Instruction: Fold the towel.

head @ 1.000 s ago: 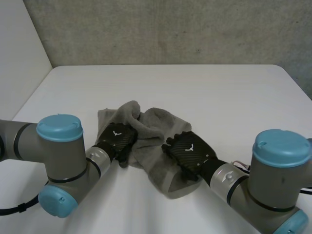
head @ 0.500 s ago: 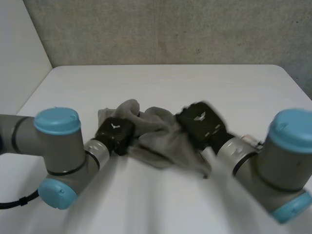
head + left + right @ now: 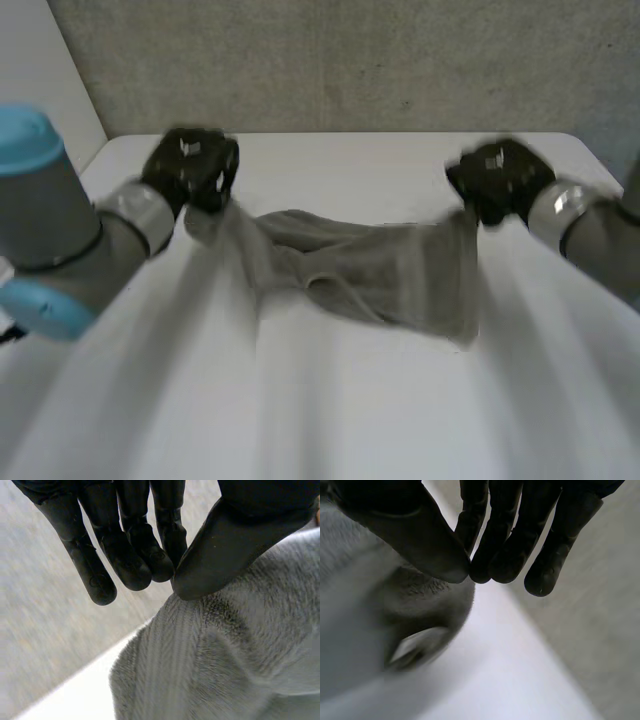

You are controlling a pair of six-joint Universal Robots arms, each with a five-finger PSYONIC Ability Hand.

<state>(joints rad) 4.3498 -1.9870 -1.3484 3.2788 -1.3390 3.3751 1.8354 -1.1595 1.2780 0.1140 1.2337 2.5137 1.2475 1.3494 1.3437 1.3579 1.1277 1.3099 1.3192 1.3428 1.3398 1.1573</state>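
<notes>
My left hand (image 3: pixel 190 168) is up at ten o'clock over the white table (image 3: pixel 350 410), thumb and fingers pinching one end of the grey towel (image 3: pixel 370 265). My right hand (image 3: pixel 497 180), at two o'clock, pinches the other end the same way. The towel hangs stretched between them, sagging toward the table's centre.

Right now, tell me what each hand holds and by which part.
Both hold the towel: the left hand pinches one end, the right hand the opposite end.

The towel (image 3: pixel 370 265) sags over the desk (image 3: pixel 350 410), its ends held by the left robot hand (image 3: pixel 190 168) and right robot hand (image 3: pixel 497 180).
</notes>
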